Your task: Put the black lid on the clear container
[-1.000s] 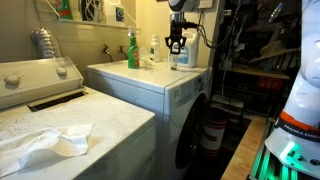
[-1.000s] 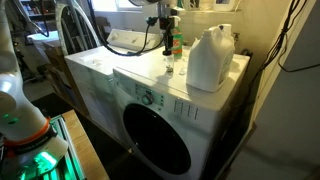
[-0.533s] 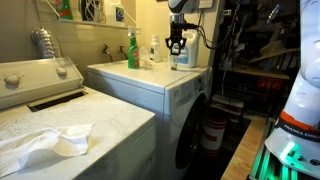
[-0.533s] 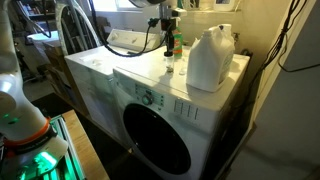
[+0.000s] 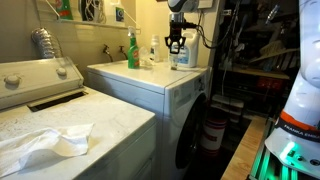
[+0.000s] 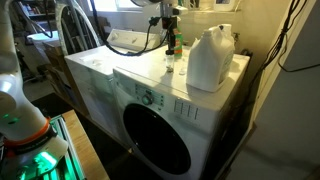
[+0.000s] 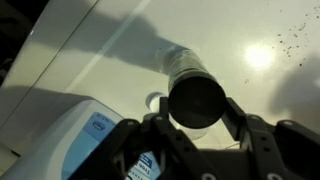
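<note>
Black lid (image 7: 195,98) — round and dark, framed between the fingers (image 7: 250,135) of the gripper (image 7: 195,122) in the wrist view, on or just above what looks like a slim whitish bottle (image 7: 178,62). The fingers flank it on both sides, though whether they actually press on it cannot be told. Clear container (image 7: 85,150) — stands on the white worktop (image 7: 80,50) directly beneath the lid and fingers, so the task is judged late: lid already on it, with letting go left.
</note>
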### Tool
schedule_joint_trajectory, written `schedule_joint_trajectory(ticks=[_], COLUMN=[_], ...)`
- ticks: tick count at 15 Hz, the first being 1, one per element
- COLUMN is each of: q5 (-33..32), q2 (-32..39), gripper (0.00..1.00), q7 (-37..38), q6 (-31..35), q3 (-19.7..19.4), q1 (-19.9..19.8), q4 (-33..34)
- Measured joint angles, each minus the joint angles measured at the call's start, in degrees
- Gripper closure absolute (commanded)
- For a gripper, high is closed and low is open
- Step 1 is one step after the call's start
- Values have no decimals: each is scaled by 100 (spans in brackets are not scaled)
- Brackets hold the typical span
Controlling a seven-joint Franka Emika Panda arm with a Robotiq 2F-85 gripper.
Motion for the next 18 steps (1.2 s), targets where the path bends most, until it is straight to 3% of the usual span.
schedule_joint_trajectory(ticks=[9,10,11,14,18], q5=[10,10,10,10,10], q2=[241,245,249,279,295], gripper=[70,32,18,1,0], q7=[3,3,3,3,-4], q6=[-1,-1,-2,-4,-4], q3=[-20,-20,-20,-19,-18], q1=[0,0,0,1,1], q4=[160,167,171,174,178])
